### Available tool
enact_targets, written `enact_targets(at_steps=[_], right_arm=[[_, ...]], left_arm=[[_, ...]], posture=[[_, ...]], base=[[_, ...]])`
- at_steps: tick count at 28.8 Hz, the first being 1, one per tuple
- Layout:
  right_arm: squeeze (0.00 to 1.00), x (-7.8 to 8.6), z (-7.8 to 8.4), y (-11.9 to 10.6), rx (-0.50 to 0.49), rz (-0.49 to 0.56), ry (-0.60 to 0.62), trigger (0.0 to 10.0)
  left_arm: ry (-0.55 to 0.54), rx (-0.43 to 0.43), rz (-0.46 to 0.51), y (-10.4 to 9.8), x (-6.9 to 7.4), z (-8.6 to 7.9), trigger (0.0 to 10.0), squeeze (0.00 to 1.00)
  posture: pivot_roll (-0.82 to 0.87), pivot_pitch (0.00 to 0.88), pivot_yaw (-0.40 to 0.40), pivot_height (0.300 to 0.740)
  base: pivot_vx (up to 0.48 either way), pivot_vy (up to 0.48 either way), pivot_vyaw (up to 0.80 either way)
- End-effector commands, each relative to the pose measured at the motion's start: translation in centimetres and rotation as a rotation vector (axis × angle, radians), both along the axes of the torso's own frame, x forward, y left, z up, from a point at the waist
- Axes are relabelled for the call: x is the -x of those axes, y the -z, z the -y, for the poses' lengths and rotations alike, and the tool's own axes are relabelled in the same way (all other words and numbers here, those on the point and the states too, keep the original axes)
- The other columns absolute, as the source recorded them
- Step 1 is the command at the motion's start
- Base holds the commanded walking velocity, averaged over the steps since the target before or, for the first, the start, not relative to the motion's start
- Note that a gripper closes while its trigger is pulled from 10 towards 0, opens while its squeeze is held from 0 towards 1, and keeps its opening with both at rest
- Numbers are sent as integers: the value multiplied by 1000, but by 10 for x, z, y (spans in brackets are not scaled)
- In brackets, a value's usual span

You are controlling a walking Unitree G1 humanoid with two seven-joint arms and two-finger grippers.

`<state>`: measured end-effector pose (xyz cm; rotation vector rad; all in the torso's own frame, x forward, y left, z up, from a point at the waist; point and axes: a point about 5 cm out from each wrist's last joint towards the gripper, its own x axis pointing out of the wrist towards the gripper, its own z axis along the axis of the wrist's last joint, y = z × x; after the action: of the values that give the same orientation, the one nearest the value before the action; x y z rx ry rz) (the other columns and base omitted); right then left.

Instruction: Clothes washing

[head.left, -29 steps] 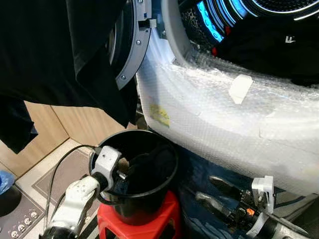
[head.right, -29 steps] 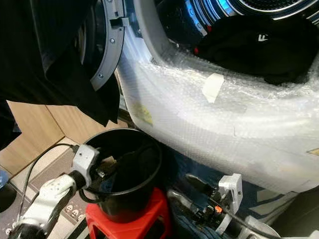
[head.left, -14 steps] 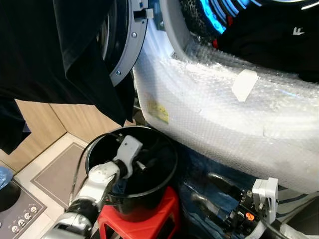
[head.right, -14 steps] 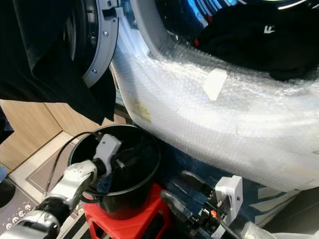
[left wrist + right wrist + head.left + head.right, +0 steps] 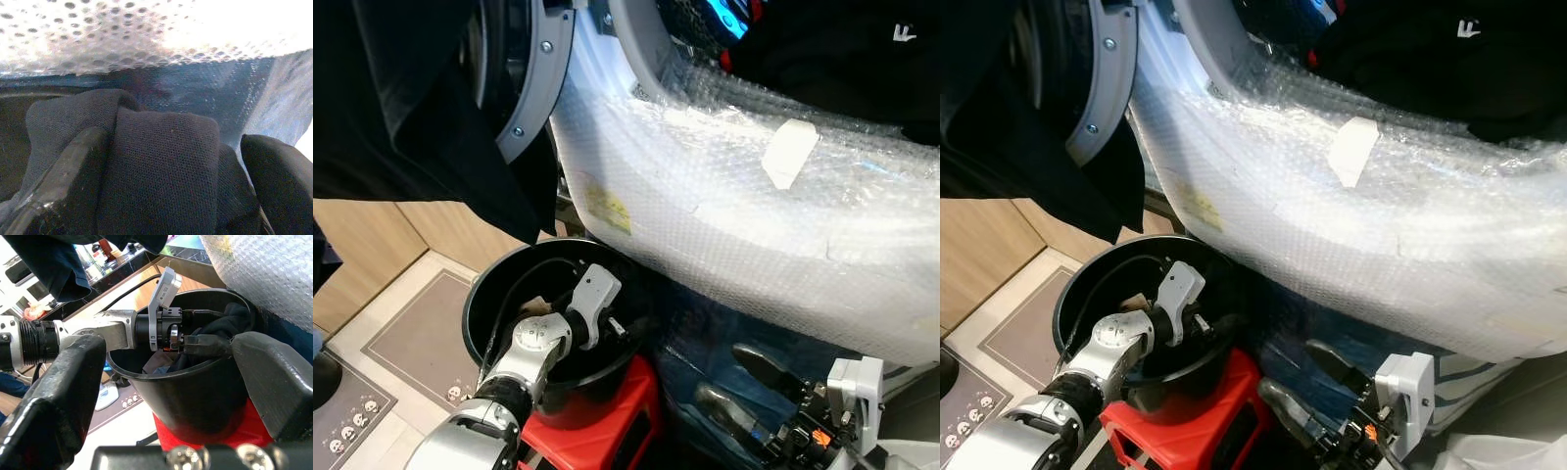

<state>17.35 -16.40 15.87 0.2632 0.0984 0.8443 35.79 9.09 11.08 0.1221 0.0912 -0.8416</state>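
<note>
1. Left eye view: black garment (image 5: 411, 108) draped over the open washer door (image 5: 533, 88), far left.
2. Black bucket (image 5: 489, 294) on a red stool (image 5: 617, 421); left gripper (image 5: 205, 343) inside it, fingers (image 5: 63, 181) spread around a dark knit cloth (image 5: 161, 171), not clamped.
3. Bubble-wrapped washer front (image 5: 754, 225) above; dark clothes (image 5: 832, 49) in the drum.
4. Right gripper (image 5: 754, 387) low beside the stool, fingers parted, holding nothing.

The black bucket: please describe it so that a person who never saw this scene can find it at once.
Start at the washing machine, whose front is wrapped in bubble wrap. Just below its left side stands a red stool, and the black bucket sits on it. It is the round open container with dark cloth inside, where the left gripper reaches in.
</note>
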Motion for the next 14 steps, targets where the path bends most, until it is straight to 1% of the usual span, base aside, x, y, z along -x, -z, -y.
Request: enact_targets(at_steps=[1, 3, 4, 5, 14], right_arm=[[0, 5, 0, -4, 6, 3, -2, 10000], [0, 5, 0, -4, 6, 2, 2, 10000], [0, 5, 0, -5, 6, 2, 4, 10000], [0, 4, 0, -5, 6, 3, 6, 10000], [0, 2, 1, -8, 4, 4, 13, 10000]], left_arm=[[-20, -1, -57, 11, 3, -5, 10000, 0], [-33, -1, -61, 12, 3, -7, 10000, 0], [-38, 8, -60, 12, 3, -9, 1333, 0], [-42, 12, -61, 12, 3, -10, 0, 0], [-32, 40, -66, 12, 3, -10, 0, 0]], posture=[[-306, 273, 64, 740], [-303, 276, 64, 740], [-303, 277, 64, 740], [-303, 277, 64, 740], [-295, 282, 65, 740]], base=[[0, 0, 0], [0, 0, 0], [0, 0, 0], [0, 0, 0], [0, 0, 0]])
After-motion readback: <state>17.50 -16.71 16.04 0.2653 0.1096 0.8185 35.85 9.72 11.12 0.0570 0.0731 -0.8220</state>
